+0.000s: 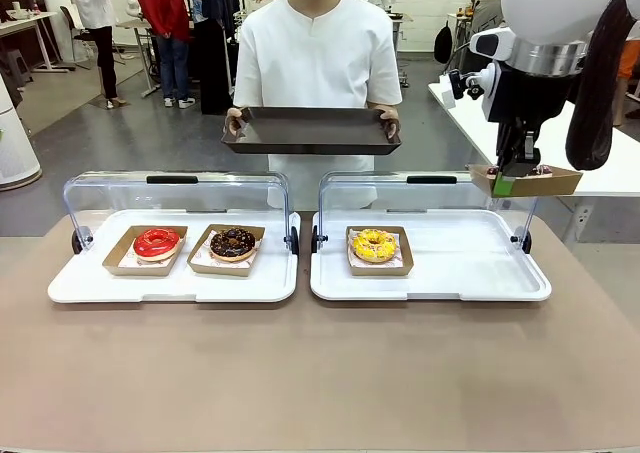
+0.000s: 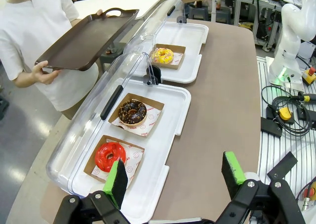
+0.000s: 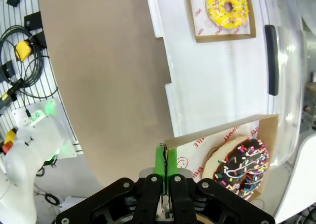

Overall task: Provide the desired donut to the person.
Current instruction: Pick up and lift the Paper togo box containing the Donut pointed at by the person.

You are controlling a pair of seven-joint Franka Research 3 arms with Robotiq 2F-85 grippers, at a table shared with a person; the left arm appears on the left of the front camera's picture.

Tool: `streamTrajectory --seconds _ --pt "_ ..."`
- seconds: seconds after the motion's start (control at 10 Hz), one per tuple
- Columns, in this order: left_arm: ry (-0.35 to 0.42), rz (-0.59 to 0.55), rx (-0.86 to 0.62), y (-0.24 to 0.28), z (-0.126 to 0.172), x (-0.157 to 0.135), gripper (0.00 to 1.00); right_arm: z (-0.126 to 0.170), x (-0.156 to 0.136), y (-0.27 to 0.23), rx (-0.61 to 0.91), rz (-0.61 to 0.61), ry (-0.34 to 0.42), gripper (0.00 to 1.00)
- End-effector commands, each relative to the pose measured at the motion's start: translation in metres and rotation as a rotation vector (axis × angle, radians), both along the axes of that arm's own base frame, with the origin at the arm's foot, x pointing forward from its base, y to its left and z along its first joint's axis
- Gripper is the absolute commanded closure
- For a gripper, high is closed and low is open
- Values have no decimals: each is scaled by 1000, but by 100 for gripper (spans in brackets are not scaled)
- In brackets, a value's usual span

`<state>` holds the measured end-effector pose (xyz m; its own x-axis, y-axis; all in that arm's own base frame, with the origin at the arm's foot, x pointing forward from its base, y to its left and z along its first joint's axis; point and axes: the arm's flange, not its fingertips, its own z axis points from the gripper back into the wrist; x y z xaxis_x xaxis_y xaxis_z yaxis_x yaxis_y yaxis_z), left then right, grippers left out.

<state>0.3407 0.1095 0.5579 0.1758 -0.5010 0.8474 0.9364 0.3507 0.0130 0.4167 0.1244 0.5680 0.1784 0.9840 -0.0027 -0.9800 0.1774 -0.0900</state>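
Above the surface (image 1: 300, 373), right gripper (image 1: 512, 176) clamps a lifted donut box (image 1: 552, 182), not yet on the tray (image 1: 310, 131) held by the person (image 1: 318, 63); left gripper (image 2: 175, 177) spread wide.

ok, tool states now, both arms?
Left tool: open, empty.
Right tool: shut on the cardboard tray holding a sprinkled chocolate donut.

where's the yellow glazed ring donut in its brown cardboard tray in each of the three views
Front view: the yellow glazed ring donut lies just right of centre, at the left end of the right-hand white plastic tray.
Left wrist view: upper middle, on the farther tray.
Right wrist view: top edge, right of centre.
Shared landmark: that white plastic tray under it.
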Motion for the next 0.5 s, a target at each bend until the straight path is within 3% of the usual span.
streamTrajectory --seconds 0.0,0.4 --pt "-18 -3 -18 -1 0 1 0 2 -1 0 15 9 12 100" --pt "-18 -3 -18 -1 0 1 0 0 0 -1 3 0 1 99"
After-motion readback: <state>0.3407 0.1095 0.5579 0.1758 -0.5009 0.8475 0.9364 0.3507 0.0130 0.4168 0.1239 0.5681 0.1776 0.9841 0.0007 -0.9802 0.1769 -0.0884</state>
